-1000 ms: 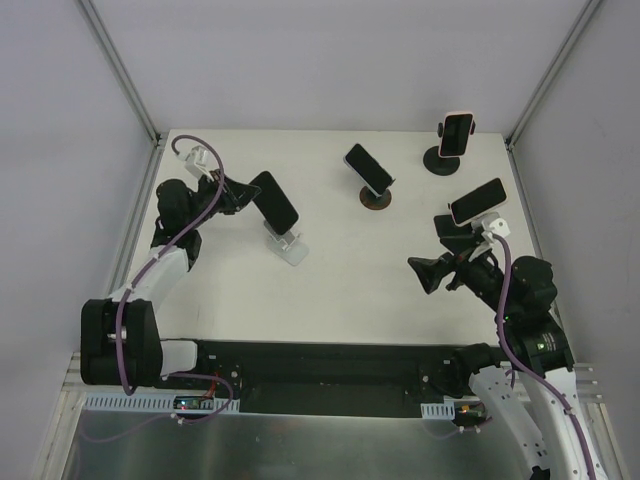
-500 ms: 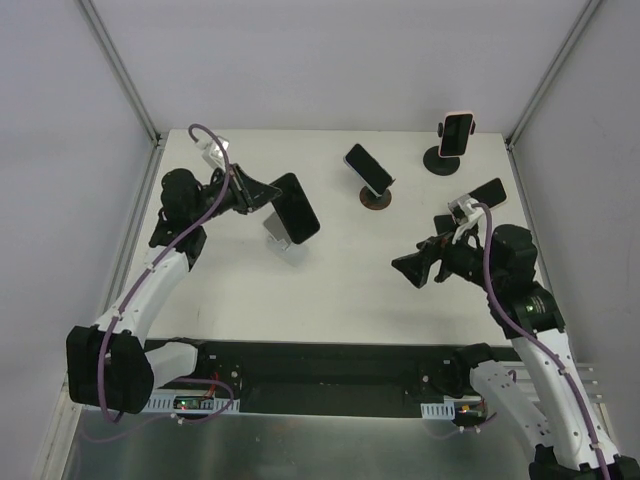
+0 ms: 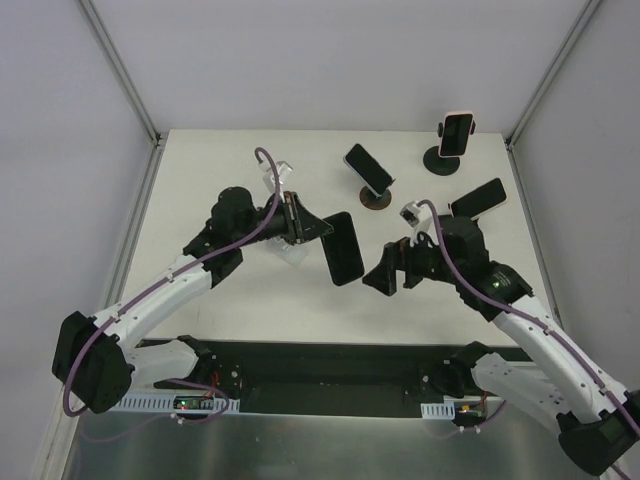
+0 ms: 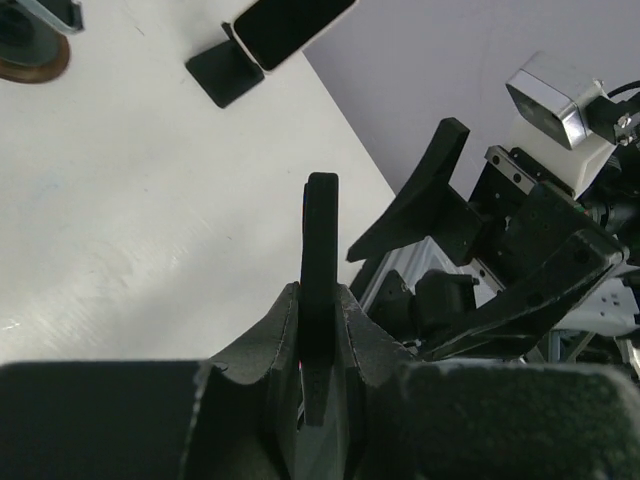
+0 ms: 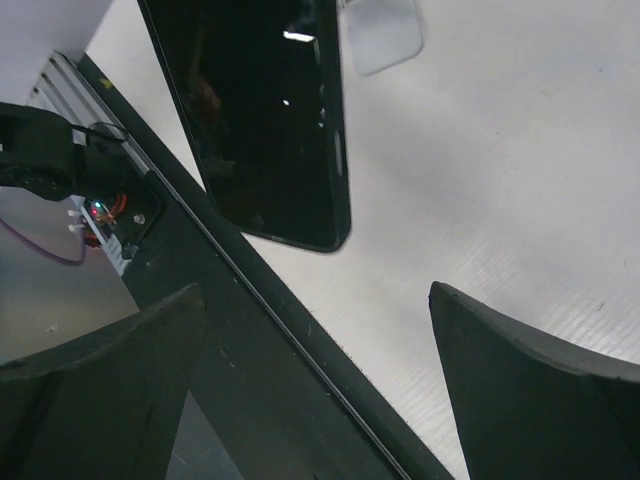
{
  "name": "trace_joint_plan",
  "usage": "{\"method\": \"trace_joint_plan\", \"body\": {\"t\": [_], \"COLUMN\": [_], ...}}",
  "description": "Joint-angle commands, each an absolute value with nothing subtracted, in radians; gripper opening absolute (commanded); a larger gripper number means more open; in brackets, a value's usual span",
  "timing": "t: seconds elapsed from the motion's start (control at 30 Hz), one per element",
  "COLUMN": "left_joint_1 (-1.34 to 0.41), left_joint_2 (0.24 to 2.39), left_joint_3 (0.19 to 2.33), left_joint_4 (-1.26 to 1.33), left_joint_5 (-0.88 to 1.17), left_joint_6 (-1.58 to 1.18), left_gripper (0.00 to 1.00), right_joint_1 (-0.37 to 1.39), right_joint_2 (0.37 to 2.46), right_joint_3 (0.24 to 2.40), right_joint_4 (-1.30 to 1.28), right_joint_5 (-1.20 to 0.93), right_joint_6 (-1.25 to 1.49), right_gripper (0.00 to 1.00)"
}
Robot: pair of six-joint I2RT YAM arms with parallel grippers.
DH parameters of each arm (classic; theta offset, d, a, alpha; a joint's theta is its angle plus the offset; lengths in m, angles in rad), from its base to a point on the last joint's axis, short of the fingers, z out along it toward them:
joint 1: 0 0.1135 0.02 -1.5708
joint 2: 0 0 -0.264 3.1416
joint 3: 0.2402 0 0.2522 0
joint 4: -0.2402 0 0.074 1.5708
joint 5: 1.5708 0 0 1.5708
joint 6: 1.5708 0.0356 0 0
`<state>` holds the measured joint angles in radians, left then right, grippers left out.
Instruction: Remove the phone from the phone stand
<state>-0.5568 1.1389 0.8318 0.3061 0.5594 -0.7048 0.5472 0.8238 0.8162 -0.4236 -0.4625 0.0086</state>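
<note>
Top external: my left end effector [image 3: 320, 232] clamps the black phone [image 3: 343, 248] near bench [image 3: 250, 300] centre, at four o'clock from its white stand [image 3: 290, 253]. Left wrist: phone edge-on, slim. Right wrist: phone glossy, dark-faced at eleven o'clock; right end effector [image 5: 312, 295] splayed wide.

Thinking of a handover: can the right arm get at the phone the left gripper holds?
Probably yes. The right gripper is open and faces the phone, and nothing shows between them. The left gripper clamps only one end, so the other end juts free for a grasp.
</note>
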Motion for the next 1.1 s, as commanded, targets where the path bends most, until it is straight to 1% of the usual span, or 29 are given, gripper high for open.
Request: {"method": "trace_joint_plan", "body": {"t": [0.0,0.03,0.23,0.63,0.8,1.07], "left_joint_1": [-0.653,-0.682,-0.759,-0.856,-0.884,-0.922], "left_joint_2": [1.154,1.157,1.154,1.097,1.078,1.083], "left_joint_3": [0.864,0.865,0.845,0.807,0.807,0.801], "left_joint_4": [0.374,0.374,0.373,0.364,0.362,0.36], "left_joint_5": [0.448,0.437,0.353,0.212,0.189,0.146], "left_joint_6": [-0.75,-0.75,-0.767,-0.787,-0.787,-0.799], "left_gripper": [0.0,0.0,0.0,0.0,0.0,0.0], "right_joint_1": [0.687,0.733,0.866,0.992,1.008,1.029], "right_joint_2": [0.848,0.853,0.861,0.871,0.87,0.868], "right_joint_3": [0.876,0.877,0.881,0.854,0.822,0.796], "right_joint_4": [-0.388,-0.385,-0.342,-0.262,-0.284,-0.288], "right_joint_5": [-0.16,-0.128,0.08,0.158,0.238,0.245], "right_joint_6": [0.049,0.051,0.061,0.159,0.195,0.206], "right_gripper": [0.96,0.96,0.96,0.96,0.96,0.96]}}
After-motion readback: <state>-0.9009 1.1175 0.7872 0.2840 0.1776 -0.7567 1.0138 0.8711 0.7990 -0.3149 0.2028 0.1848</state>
